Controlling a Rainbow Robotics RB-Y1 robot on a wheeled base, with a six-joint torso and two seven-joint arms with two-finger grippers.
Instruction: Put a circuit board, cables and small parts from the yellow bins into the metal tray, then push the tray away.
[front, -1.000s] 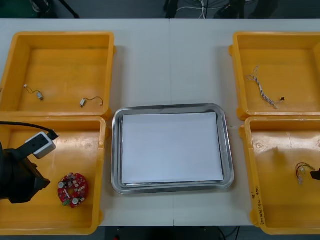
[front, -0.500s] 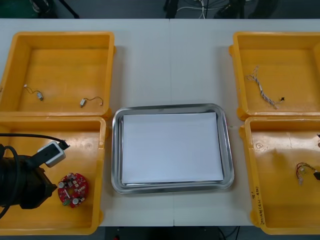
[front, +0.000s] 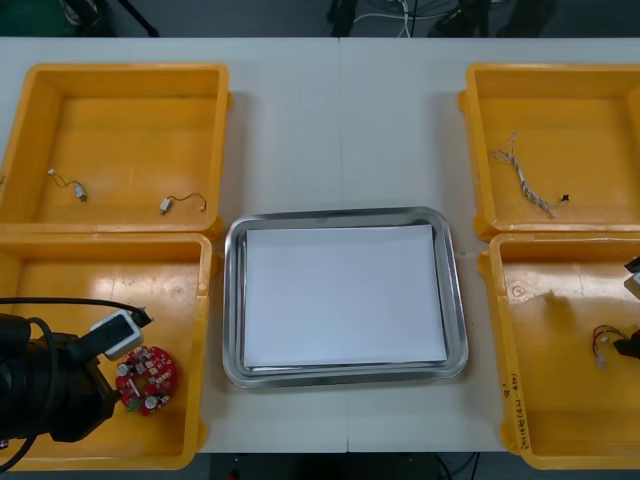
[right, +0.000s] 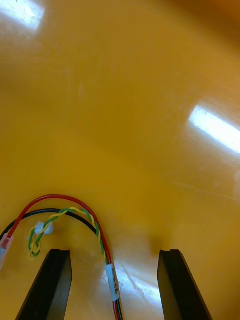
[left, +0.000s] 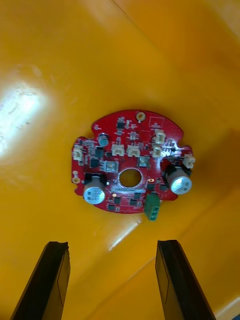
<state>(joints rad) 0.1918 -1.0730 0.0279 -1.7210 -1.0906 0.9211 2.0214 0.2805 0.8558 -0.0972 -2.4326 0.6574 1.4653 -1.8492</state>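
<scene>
The left gripper (left: 111, 245), fingers spread, hangs low in the near-left bin (front: 170, 285) just short of the board (left: 131, 162). The board is a round red disc with a hole at its centre, two silver cylinders, small white sockets and a green block on the edge nearest the fingers, and it lies flat on the bin floor. The right gripper (right: 114, 255), also spread, sits in the near-right bin (front: 560, 300) with the cable (right: 112, 280) running between its fingers, and the tray (front: 233, 300) lies between the bins, white inside.
</scene>
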